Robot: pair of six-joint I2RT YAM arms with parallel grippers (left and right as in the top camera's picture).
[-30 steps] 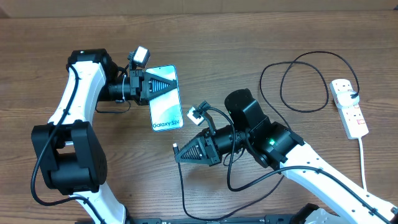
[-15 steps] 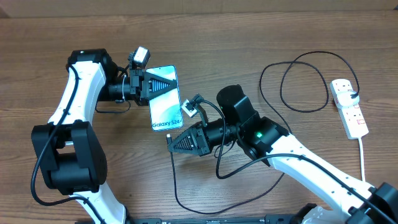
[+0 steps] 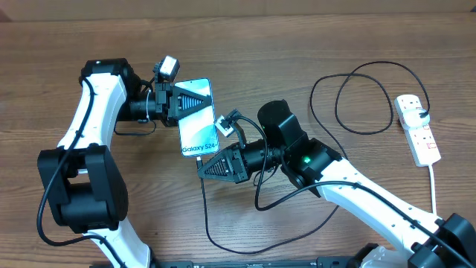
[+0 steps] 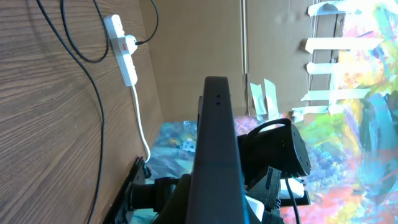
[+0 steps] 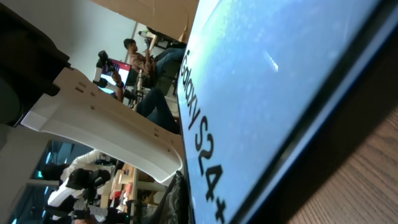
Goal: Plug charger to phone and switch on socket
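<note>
Phone (image 5: 292, 62) filled the upper right of the frame at very close range, with its screen lit pale blue-white and slanted diagonally. "Galaxy S24+" lettering (image 5: 200, 140) ran down the screen's left part. A black edge (image 5: 323, 155) bordered the screen below. Wood-grain table (image 5: 373, 186) showed at bottom right. White arm casing (image 5: 106, 134) crossed the left side. A seated person (image 5: 138, 53) appeared small in the far background.

White-shelled arms (image 3: 89, 112) with black joints, black ribbed triangular fingers (image 3: 223, 165), looping black cables, one green light (image 3: 303, 159).
</note>
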